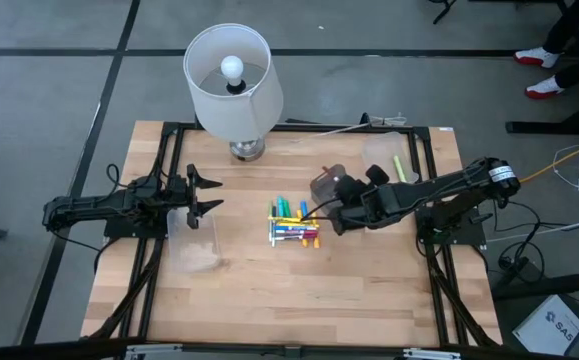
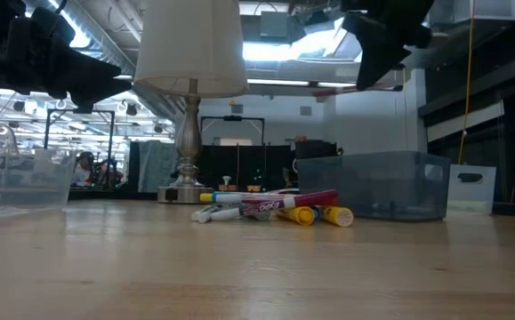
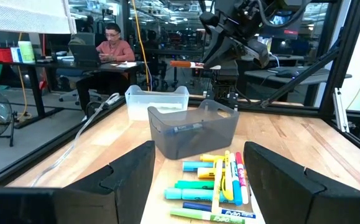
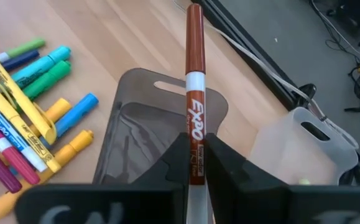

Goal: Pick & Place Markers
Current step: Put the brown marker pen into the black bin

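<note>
1. Two grippers were up: our right gripper was clamped on a brown Expo marker, holding it above the smoky grey bin.
2. We had the pile of markers lying mid-table, just beside that bin.
3. Our left gripper hovered with fingers spread wide above a clear bin, holding nothing.
4. We saw a lamp at the table's far edge.

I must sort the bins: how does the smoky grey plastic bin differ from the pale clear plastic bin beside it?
The smoky grey plastic bin is dark-tinted; the pale clear plastic bin is whitish. The grey one lies nearer the marker pile; the pale one lies farther from it. Both have handle slots.
</note>
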